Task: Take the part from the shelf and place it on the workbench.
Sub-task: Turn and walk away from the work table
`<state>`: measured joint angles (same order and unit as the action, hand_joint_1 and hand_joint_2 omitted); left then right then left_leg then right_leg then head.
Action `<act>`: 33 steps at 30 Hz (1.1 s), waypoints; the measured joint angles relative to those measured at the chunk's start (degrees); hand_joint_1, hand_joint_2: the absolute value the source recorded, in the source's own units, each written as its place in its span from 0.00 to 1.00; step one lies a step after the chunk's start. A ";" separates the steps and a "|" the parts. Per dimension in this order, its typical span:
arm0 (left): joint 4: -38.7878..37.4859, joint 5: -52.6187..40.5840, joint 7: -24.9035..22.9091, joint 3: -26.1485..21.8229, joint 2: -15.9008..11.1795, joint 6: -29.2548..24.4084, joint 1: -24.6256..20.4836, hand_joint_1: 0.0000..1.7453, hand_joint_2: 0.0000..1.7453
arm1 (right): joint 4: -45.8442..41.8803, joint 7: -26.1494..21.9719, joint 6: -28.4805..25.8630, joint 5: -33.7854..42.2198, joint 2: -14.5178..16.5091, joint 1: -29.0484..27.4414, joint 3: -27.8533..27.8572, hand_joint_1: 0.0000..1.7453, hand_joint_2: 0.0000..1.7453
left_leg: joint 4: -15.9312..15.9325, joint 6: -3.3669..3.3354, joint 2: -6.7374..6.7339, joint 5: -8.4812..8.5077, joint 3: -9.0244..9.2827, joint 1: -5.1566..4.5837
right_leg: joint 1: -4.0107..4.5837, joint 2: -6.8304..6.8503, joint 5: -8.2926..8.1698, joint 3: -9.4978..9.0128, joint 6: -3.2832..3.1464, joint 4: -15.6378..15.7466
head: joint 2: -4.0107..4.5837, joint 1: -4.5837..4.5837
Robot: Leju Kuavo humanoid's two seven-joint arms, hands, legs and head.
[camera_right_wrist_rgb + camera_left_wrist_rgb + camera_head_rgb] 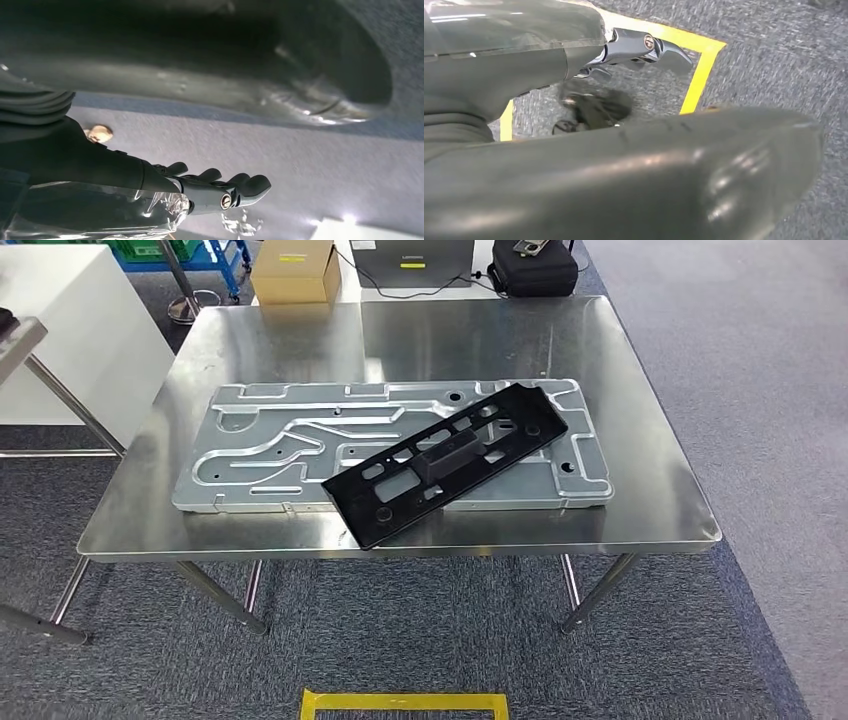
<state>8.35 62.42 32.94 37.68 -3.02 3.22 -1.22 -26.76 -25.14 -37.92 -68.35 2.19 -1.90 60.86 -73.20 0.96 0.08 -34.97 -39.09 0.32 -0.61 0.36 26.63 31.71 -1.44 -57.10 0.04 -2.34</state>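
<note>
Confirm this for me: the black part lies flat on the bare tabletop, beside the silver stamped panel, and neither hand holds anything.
Not quite. In the head view the black part lies diagonally on top of the silver stamped panel, its near end overhanging onto the workbench, not beside it. The rest stands: the left hand and right hand hold nothing.

A large silver stamped metal panel (300, 445) lies flat across the bench. Beyond the far edge stand a cardboard box (296, 272), a dark case (533, 270) and a grey unit with a yellow label (412, 260). A yellow tape rectangle (405, 703) marks the grey carpet.
</note>
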 joint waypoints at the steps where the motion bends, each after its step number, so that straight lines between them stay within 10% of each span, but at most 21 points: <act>1: 0.00 0.00 0.00 0.00 0.00 -0.01 -0.03 0.00 0.00 | 0.63 0.00 0.00 0.00 -0.06 0.07 0.14 0.00 0.00 | -1.18 -0.05 0.00 0.40 0.74 -0.01 | 0.11 0.01 -0.56 0.83 0.02 -0.12 | 0.00 0.00; 4: 0.00 0.00 0.00 0.00 -0.06 -0.01 -0.10 0.00 0.00 | 1.98 0.00 0.00 0.00 -0.16 0.29 0.46 0.00 0.00 | 6.93 -0.72 0.00 4.43 8.57 -0.17 | 0.34 -0.01 -1.89 2.83 0.26 -0.71 | 0.00 0.00; 6: 0.00 0.00 0.03 0.00 -0.15 -0.01 -0.25 0.00 0.00 | 2.59 0.00 0.00 0.00 -0.20 0.48 0.62 0.00 0.00 | 15.02 -1.30 0.01 4.21 14.07 -0.51 | 0.40 0.04 -2.69 3.48 0.77 -1.05 | 0.00 0.03; 8: 0.00 0.00 0.09 0.00 -0.19 -0.01 -0.35 0.00 0.00 | 3.06 0.00 -0.01 0.00 -0.26 0.64 0.72 0.00 0.00 | 18.08 -1.81 0.01 3.78 15.49 -0.84 | 0.26 0.17 -3.64 3.68 1.49 -1.03 | 0.00 0.05; 10: -0.01 0.00 0.11 0.00 -0.11 0.00 -0.38 0.00 0.00 | 3.40 0.00 -0.01 0.00 -0.39 0.70 0.79 0.00 0.00 | 18.36 -2.51 -0.23 4.92 14.70 -0.69 | 0.06 0.09 -3.31 4.04 2.15 -1.38 | 0.01 0.07; 15: -0.02 0.01 0.09 0.00 -0.01 0.01 -0.19 0.00 0.00 | 4.01 0.49 0.20 -0.18 -0.79 0.74 0.85 0.00 0.00 | 18.21 -3.44 -0.76 8.20 10.71 -0.49 | -0.38 -0.24 7.92 7.23 3.29 -14.80 | 0.00 0.32; 18: -0.02 -0.01 -0.17 0.05 0.09 0.02 -0.20 0.00 0.00 | 5.26 6.62 4.42 -3.39 -0.99 1.05 0.81 0.00 0.00 | 16.99 -2.92 -0.76 9.71 7.72 -0.36 | -0.83 -0.23 4.11 3.73 3.74 -14.82 | 0.00 0.31; 22: -0.02 -0.61 -1.44 0.63 0.51 0.03 -0.24 0.00 0.00 | 9.30 20.87 19.68 -10.14 -0.76 2.04 -0.15 0.00 0.00 | 14.97 -1.61 -0.71 10.94 5.04 -0.33 | -0.63 -0.44 4.59 -5.85 3.16 -0.84 | 0.00 0.28; 25: -0.07 -1.20 -2.57 1.61 0.77 0.03 -0.17 0.00 0.00 | 11.71 26.98 30.09 -12.17 0.03 2.30 -0.98 0.00 0.00 | 14.48 -0.52 -0.63 11.41 4.00 -0.22 | -0.46 -0.30 4.17 -5.01 1.67 0.23 | 0.00 0.26; 29: -0.11 -1.50 -3.67 2.67 1.38 0.11 -0.04 0.00 0.00 | 12.79 29.68 34.46 -13.30 0.30 2.54 -1.54 0.00 0.00 | 7.75 0.02 -0.51 3.10 1.50 0.06 | -0.44 0.06 1.95 -2.42 0.26 0.29 | 0.00 0.18; 33: -0.11 -1.57 -3.94 2.87 1.55 0.05 -0.09 0.00 0.00 | 12.86 29.29 34.87 -13.63 0.27 2.57 -1.73 0.00 0.00 | 5.10 0.07 -0.51 1.05 0.96 0.07 | -0.32 0.08 1.48 -1.86 0.20 0.26 | 0.00 0.18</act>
<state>8.24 60.85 28.99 40.55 -1.47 3.27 -1.31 -13.91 4.16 -3.05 -81.97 2.47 0.66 59.13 -68.09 1.03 -0.43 -33.93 -38.13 0.39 -0.92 0.43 28.11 29.85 -1.24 -56.85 0.04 -2.16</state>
